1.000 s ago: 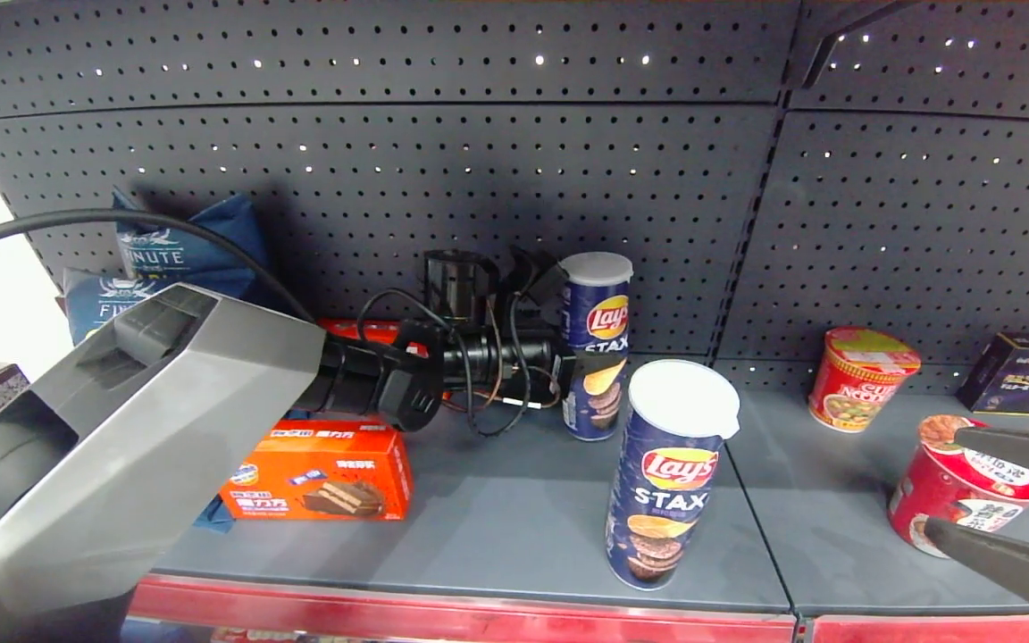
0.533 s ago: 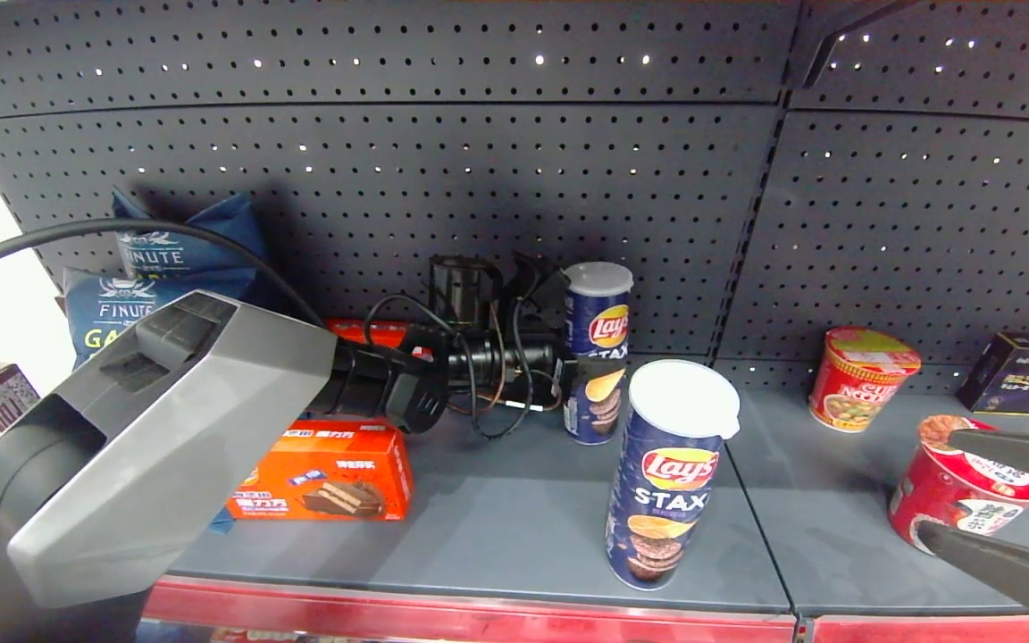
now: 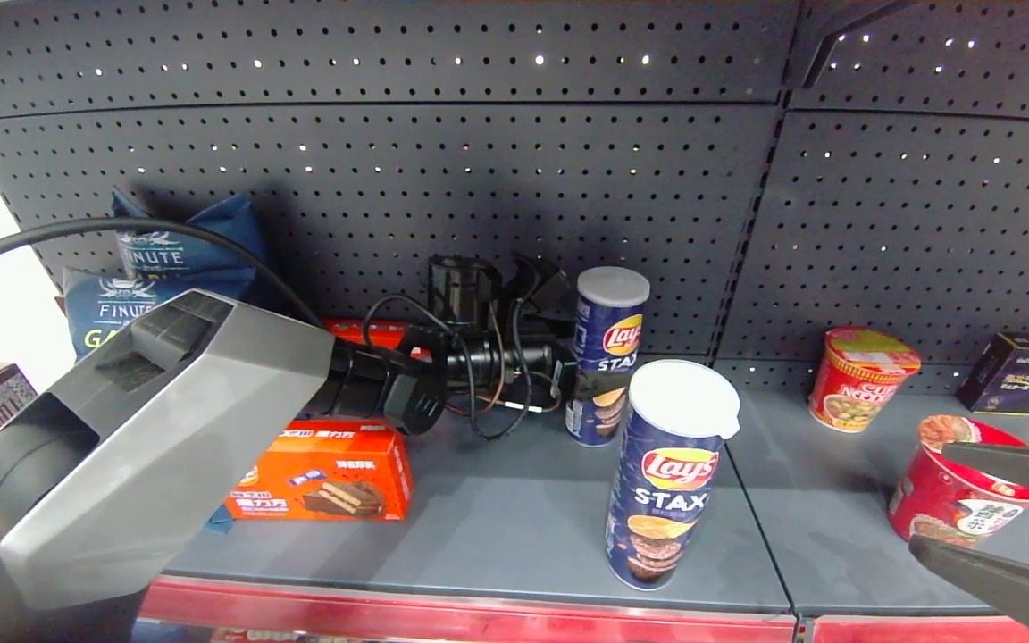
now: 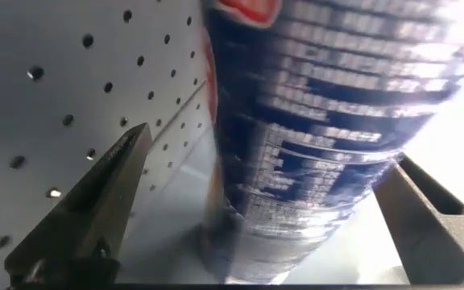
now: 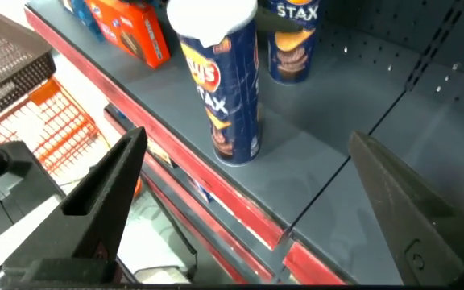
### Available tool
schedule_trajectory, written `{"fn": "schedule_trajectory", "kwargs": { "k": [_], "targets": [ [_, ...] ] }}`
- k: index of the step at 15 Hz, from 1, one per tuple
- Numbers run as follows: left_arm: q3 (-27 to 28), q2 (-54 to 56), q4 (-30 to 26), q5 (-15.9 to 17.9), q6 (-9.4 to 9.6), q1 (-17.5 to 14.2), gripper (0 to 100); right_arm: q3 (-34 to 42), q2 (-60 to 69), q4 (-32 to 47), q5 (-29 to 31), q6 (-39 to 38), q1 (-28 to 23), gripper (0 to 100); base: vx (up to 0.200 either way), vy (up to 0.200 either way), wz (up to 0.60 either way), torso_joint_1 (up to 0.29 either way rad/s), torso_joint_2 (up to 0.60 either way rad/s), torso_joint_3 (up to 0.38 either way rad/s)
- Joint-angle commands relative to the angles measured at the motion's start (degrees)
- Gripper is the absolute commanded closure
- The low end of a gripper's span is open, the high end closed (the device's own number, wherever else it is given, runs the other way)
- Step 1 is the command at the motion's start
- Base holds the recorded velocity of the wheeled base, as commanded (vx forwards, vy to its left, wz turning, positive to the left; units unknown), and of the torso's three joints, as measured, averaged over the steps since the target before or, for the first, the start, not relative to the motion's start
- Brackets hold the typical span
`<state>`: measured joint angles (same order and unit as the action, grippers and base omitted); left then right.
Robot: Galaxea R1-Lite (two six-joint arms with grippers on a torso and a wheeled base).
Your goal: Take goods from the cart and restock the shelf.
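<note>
Head view: your rear can (image 3: 608, 357) stands nearly upright, lid up, behind the front can (image 3: 671, 473); left gripper (image 4: 272, 149) straddles it loosely, right gripper (image 3: 932, 496) gapes.

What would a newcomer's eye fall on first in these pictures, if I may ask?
First, the tall blue chip can with its white lid, upright near the front edge of the shelf. Behind it, a second chip can stands near the pegboard, between the open fingers of the left tool. Farther right, a red noodle cup sits near the front.
</note>
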<state>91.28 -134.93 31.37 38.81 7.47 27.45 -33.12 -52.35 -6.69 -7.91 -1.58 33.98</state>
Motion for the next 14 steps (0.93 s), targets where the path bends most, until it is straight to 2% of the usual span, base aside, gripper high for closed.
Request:
{"fn": "schedule_trajectory", "kwargs": {
  "k": [1,2,4,7,10,11,13,14],
  "targets": [
    [-1.9,2.4,-0.3,-0.1,2.20,-1.2,0,1.1,-0.6,0.0,0.0,-0.1,0.0,0,0.000,0.000,0.00,0.000,0.00,0.000],
    [-5.8,4.8,-0.3,-0.7,3.78,-1.3,0,2.2,-0.8,0.2,0.2,0.0,0.0,0,0.000,0.000,0.00,0.000,0.00,0.000],
    [-11.6,9.2,0.3,-3.1,3.95,-1.3,0,3.3,-2.3,0.5,0.6,-0.1,0.3,0,0.000,0.000,0.00,0.000,0.00,0.000],
    [-14.4,14.3,0.3,-5.7,3.87,-1.3,0,5.0,-5.0,0.2,1.0,-0.1,-0.3,0,0.000,0.000,0.00,0.000,0.00,0.000],
    [-21.0,21.4,0.2,-8.9,3.34,-1.4,0,4.9,-8.7,0.1,6.3,-1.0,-0.3,0,0.000,0.000,0.00,0.000,0.00,0.000],
    [-24.4,24.0,0.3,-10.4,3.34,-1.3,0,4.5,-9.7,0.0,7.8,-2.5,-0.3,0,0.000,0.000,0.00,0.000,0.00,0.000],
    [-30.7,30.0,0.2,-16.1,3.07,-1.3,0,3.8,-12.6,0.0,12.4,-5.6,-0.3,0,0.000,0.000,0.00,0.000,0.00,0.000],
    [-33.9,33.3,0.1,-19.0,2.02,-1.3,0,3.7,-14.0,-0.1,15.0,-7.8,-0.3,0,0.000,0.000,0.00,0.000,0.00,0.000]
  ]
}}
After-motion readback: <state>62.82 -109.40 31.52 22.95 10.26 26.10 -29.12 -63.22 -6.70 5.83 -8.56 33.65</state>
